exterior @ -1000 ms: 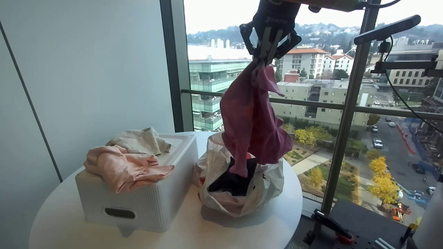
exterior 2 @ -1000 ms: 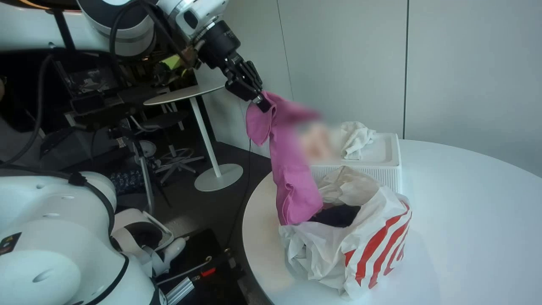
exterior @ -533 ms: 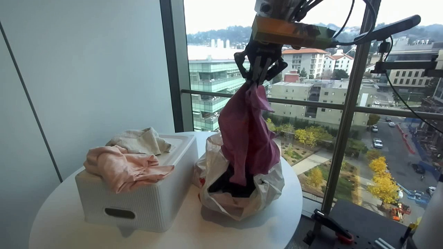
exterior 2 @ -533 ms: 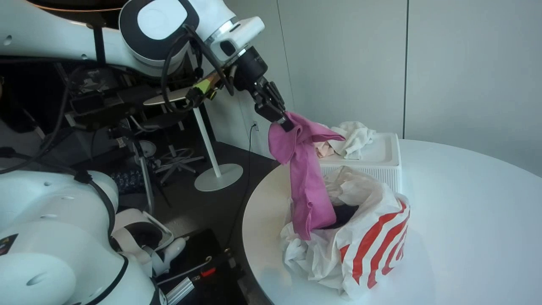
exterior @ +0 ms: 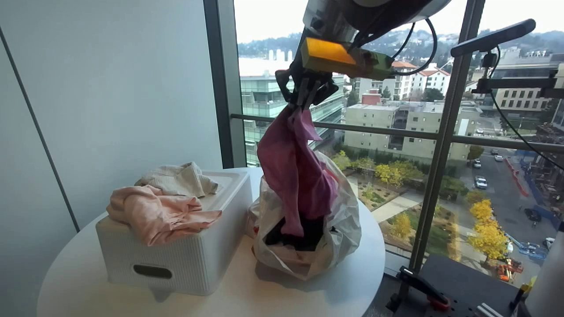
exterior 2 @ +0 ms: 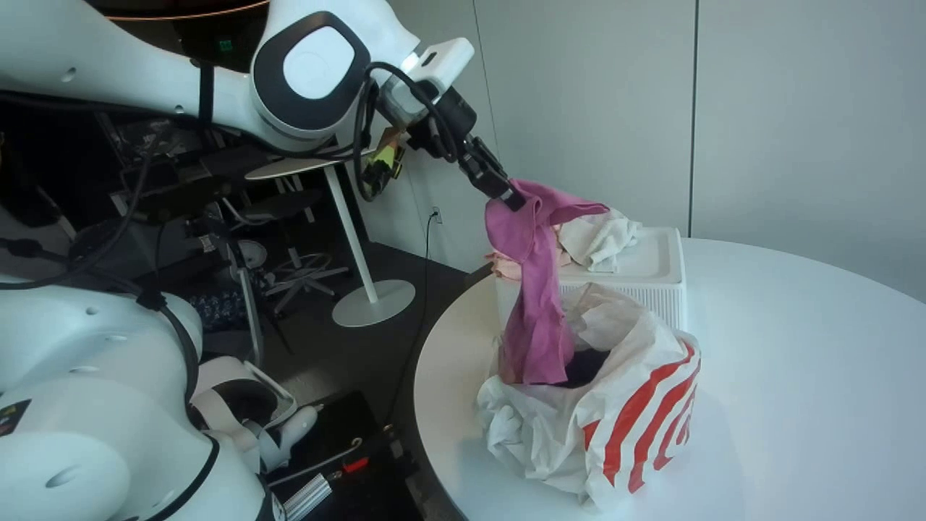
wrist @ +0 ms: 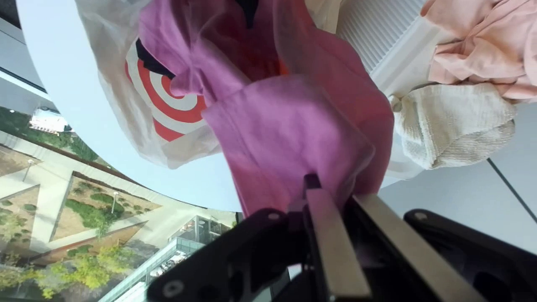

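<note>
My gripper (exterior: 300, 105) is shut on the top of a magenta-pink cloth (exterior: 282, 154), which hangs down in long folds. In the wrist view the cloth (wrist: 285, 130) comes out from between the fingertips and covers the middle of the picture. Beneath it stands a white plastic bag (exterior 2: 535, 441) with red stripes, its mouth open. The cloth's lower end reaches the bag's mouth and drops behind its near rim in an exterior view. Dark fabric (exterior 2: 584, 367) lies inside the bag; the rest of the contents is hidden.
Beside the bag, a white ribbed box (exterior: 154, 255) with a lid carries a peach cloth (exterior: 154, 211) and a cream cloth (exterior: 176, 178). Both box and bag stand on a round white table (exterior 2: 810, 347). A large window (exterior: 387, 110) lies behind it.
The gripper, with the pink cloth in it, has come down and then shifted sideways toward the box side. The cloth's lower end now hangs at the bag's mouth. Box and other cloths have not moved.
</note>
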Action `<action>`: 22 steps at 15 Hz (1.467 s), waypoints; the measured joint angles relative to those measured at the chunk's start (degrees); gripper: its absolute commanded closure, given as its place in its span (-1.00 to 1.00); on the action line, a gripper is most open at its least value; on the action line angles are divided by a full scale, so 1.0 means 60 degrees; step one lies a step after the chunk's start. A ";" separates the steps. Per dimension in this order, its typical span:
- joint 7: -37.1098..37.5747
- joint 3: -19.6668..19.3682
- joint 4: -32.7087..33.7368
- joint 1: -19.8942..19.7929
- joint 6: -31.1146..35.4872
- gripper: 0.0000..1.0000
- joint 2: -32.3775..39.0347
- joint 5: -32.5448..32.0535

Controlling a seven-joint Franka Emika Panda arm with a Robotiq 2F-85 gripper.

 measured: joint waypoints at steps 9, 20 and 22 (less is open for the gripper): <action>-0.0327 -0.0323 -0.0478 -0.0047 0.0900 0.89 0.1177 0.0195; -0.0189 -0.0598 -0.0690 -0.0610 -0.1210 0.88 0.0623 0.0380; -0.0405 -0.0717 -0.0771 -0.0460 -0.1258 0.88 0.0908 0.0497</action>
